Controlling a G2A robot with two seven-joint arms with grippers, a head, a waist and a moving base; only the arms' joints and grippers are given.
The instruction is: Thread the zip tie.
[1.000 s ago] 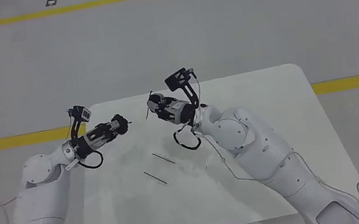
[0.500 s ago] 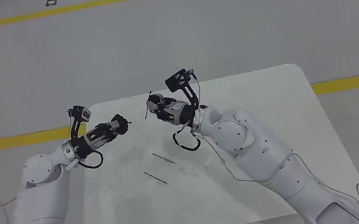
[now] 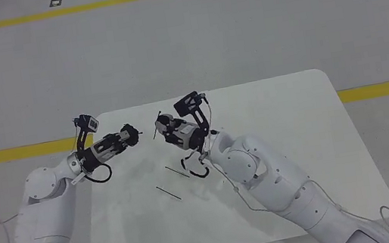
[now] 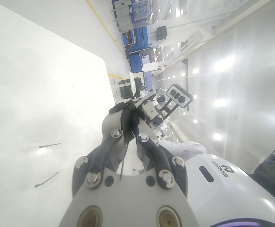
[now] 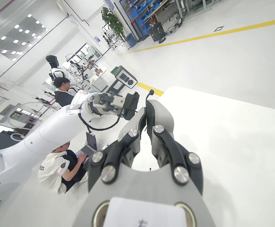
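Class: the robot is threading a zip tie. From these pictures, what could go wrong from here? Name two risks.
1. The right jaws pinch a zip tie whose small head stands free on a curved stalk; it might sway or twist, so a tail could miss the slot.
2. The left jaws clamp a thin black strip; so slender, it might buckle or slip when pushed in.

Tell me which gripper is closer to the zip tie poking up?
Right. The right gripper pinches that zip tie; the left gripper faces it from beside, apart, pinching its own thin strap.
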